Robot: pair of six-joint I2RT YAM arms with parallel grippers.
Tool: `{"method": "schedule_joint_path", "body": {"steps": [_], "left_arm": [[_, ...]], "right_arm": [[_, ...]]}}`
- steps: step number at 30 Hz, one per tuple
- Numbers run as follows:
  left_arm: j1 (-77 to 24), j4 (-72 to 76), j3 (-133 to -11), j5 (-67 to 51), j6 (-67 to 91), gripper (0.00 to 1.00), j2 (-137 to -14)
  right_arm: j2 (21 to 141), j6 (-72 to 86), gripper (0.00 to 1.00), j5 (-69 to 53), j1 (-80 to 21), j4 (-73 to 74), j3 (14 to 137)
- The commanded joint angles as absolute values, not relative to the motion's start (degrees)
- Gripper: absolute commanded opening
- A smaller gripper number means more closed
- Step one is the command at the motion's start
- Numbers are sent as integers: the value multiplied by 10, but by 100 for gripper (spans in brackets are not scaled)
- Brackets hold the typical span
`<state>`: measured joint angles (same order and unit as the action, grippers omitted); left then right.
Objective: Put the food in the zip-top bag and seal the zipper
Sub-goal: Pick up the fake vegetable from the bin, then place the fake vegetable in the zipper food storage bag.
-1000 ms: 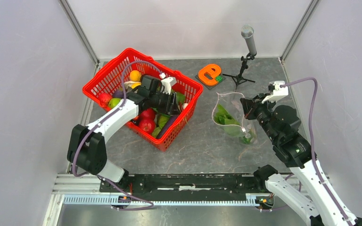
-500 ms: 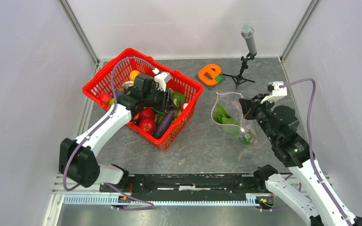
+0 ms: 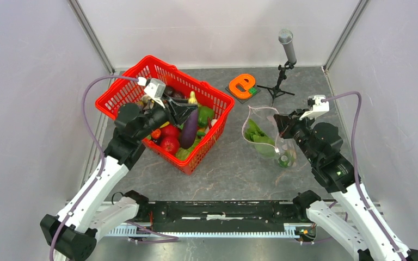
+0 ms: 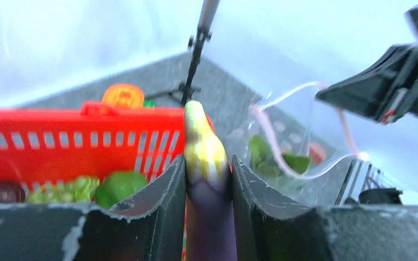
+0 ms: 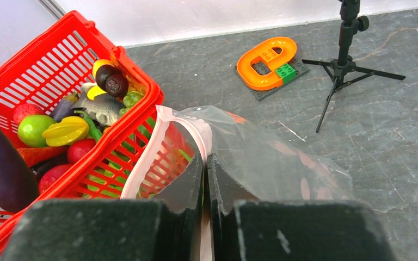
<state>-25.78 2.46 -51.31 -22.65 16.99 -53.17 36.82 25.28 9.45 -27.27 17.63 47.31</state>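
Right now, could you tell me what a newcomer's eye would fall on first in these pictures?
The red basket, heaped with colourful toy produce, dominates the table's left. Over it, the left gripper is shut on a purple eggplant with a yellowish tip. To the right, the right gripper pinches the mouth edge of the clear bag, which holds leafy greens.

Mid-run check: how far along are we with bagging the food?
Done: leafy greens lie inside the zip-top bag. In hand: the right gripper pinches the bag at its zipper, holding the mouth open, while the left gripper grips a purple eggplant above the red basket. Left: carry it over, bag it and other food, then seal the zipper.
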Motion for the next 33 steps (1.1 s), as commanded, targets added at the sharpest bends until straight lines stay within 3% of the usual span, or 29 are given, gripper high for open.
{"method": "schedule_joint_path", "body": {"steps": [1, 8, 14, 22, 33], "left_arm": [[-256, 184, -506, -263, 207, 7, -502], [-256, 449, -467, -296, 312, 6, -495], [-290, 675, -484, -321, 407, 4, -582], [-437, 738, -492, -268, 279, 3, -699], [-525, 862, -526, -122, 210, 2, -861]], "right_arm": [[370, 263, 10, 81, -272, 150, 468], [374, 277, 10, 60, -272, 132, 458], [374, 292, 10, 36, -272, 110, 449], [377, 320, 9, 2, -272, 84, 445], [363, 334, 10, -15, -272, 87, 451]]}}
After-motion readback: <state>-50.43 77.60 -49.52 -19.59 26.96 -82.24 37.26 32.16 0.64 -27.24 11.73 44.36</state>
